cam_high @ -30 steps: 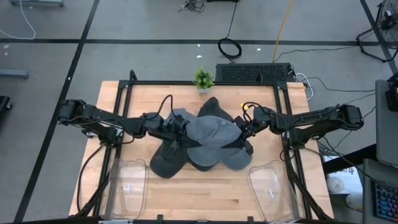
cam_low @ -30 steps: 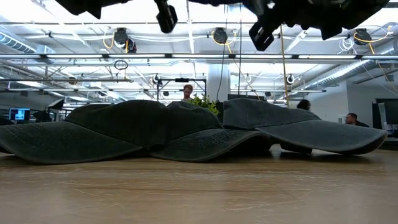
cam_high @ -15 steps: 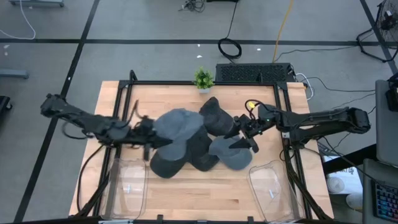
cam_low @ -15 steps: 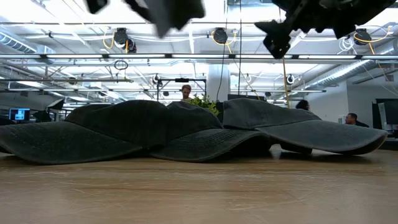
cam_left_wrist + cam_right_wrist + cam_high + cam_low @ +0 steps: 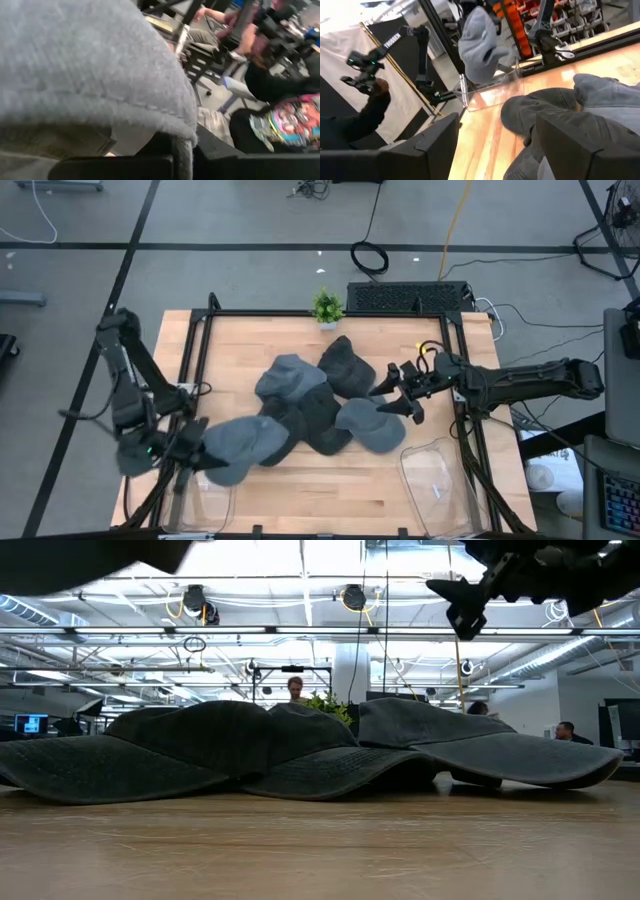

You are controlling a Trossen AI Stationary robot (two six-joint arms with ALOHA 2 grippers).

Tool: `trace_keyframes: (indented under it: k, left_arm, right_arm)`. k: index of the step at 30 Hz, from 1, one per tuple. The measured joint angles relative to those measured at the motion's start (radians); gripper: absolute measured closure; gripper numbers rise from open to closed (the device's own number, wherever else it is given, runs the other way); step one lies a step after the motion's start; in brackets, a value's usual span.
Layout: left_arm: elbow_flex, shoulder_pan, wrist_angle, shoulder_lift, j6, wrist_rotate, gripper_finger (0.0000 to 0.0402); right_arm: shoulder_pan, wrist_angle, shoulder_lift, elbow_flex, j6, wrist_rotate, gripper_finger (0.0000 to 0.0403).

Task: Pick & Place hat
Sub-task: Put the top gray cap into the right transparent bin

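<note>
Hat (image 5: 238, 446) pinched in left gripper (image 5: 190, 456) jaws; right gripper (image 5: 405, 391) jaws spread.

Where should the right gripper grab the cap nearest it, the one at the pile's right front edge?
Judging by its pose, take the cap by its right-hand edge, coming down from above on the right gripper's own side. That edge lies free on the bare table, while its left side rests on the pile. The left gripper, shut on a hat, is busy near the left bin.
</note>
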State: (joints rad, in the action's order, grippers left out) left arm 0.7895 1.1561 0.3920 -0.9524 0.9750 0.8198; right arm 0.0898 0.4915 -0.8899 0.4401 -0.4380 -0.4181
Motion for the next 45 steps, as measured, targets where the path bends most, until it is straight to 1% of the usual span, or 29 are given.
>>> trace_keyframes:
  k: [4,7,10,12,14,16,20,24,28,30,35,38,41,43,45]
  left_arm:
    - [0.000,0.145,0.003,-0.078,0.141,0.127,0.0394]
    - [0.000,0.246,0.038,-0.141,0.267,0.214,0.0394]
    - [0.000,0.347,0.082,-0.185,0.413,0.336,0.0394]
    - [0.000,0.393,0.096,-0.215,0.499,0.391,0.0394]
    - [0.000,0.416,0.087,-0.240,0.535,0.429,0.0394]
    - [0.000,0.425,0.075,-0.263,0.563,0.446,0.0394]
    - [0.000,0.424,0.096,-0.318,0.670,0.434,0.0394]
    - [0.000,0.407,0.124,-0.368,0.791,0.385,0.0394]
    - [0.001,0.404,0.140,-0.369,0.863,0.349,0.0394]
    - [0.001,0.403,0.145,-0.347,0.861,0.340,0.0394]
    - [0.001,0.391,0.192,-0.241,0.831,0.317,0.0394]
    - [0.001,0.374,0.210,-0.170,0.768,0.294,0.0394]
    - [0.001,0.354,0.218,-0.121,0.722,0.249,0.0394]
    - [0.001,0.340,0.249,-0.105,0.733,0.221,0.0394]
    - [0.001,0.328,0.292,-0.103,0.779,0.190,0.0394]
  right_arm:
    - [-0.001,0.128,-0.001,-0.073,-0.003,0.003,0.0151]
    - [0.001,0.231,0.000,-0.114,-0.048,0.003,0.0151]
    - [-0.001,0.289,0.004,-0.139,-0.074,-0.001,0.0151]
    - [-0.001,0.299,0.004,-0.141,-0.074,-0.001,0.0151]
    - [-0.001,0.299,0.004,-0.141,-0.073,-0.001,0.0151]
    - [-0.001,0.301,0.004,-0.142,-0.072,-0.001,0.0151]
    - [0.000,0.306,0.004,-0.142,-0.058,-0.004,0.0151]
    - [0.000,0.317,0.004,-0.142,-0.031,-0.004,0.0151]
    - [0.000,0.335,0.004,-0.142,-0.024,-0.005,0.0151]
    - [0.000,0.336,0.004,-0.142,-0.021,-0.005,0.0151]
    - [0.000,0.339,0.004,-0.142,-0.021,-0.004,0.0151]
    - [0.000,0.343,0.004,-0.142,-0.021,-0.004,0.0151]
    - [0.000,0.342,0.004,-0.142,-0.024,-0.004,0.0151]
    - [0.000,0.339,0.004,-0.142,-0.029,-0.003,0.0151]
    - [0.000,0.327,0.004,-0.142,-0.032,-0.003,0.0151]
